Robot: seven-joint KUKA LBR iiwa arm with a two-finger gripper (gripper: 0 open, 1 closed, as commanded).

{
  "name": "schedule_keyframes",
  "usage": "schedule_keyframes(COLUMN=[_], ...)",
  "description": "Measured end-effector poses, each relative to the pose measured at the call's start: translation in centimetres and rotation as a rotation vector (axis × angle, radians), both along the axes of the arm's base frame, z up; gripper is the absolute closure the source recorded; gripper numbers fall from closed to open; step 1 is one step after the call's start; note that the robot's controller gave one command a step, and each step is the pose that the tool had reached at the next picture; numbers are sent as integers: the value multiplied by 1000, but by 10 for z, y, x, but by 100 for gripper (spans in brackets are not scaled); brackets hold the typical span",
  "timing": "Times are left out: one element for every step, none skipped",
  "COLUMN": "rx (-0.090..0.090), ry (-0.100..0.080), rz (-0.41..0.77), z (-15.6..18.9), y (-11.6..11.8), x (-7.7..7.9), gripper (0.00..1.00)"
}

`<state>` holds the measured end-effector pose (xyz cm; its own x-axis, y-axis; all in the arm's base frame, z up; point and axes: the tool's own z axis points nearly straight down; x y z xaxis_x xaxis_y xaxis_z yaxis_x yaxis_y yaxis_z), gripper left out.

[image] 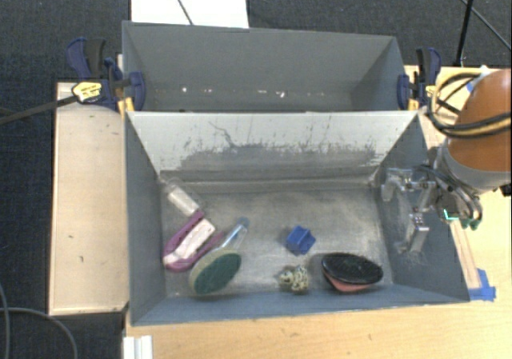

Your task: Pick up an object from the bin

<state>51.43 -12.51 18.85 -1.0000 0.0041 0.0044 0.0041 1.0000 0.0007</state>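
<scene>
Though apart, brush [352, 270] near tool [413, 242]

The arm [480, 129] behind the gripper [412, 225] runs off the edge of the picture. Just past the dark oval thing [352, 271] near the gripper lies a little lumpy clump [294, 278], too small to name. Far across the bin [264, 149] from the gripper, a green round pad [216, 272] covers the end of a clear stick [234, 233].
</scene>
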Motion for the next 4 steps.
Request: schedule_keyframes(rx=[1, 2, -1, -1], ry=[1, -4, -5, -14], rz=[27, 504, 504, 519], z=[-101, -117, -117, 20], y=[34, 102, 100, 124], x=[-33, -27, -26, -28], gripper=[0, 0, 100, 100])
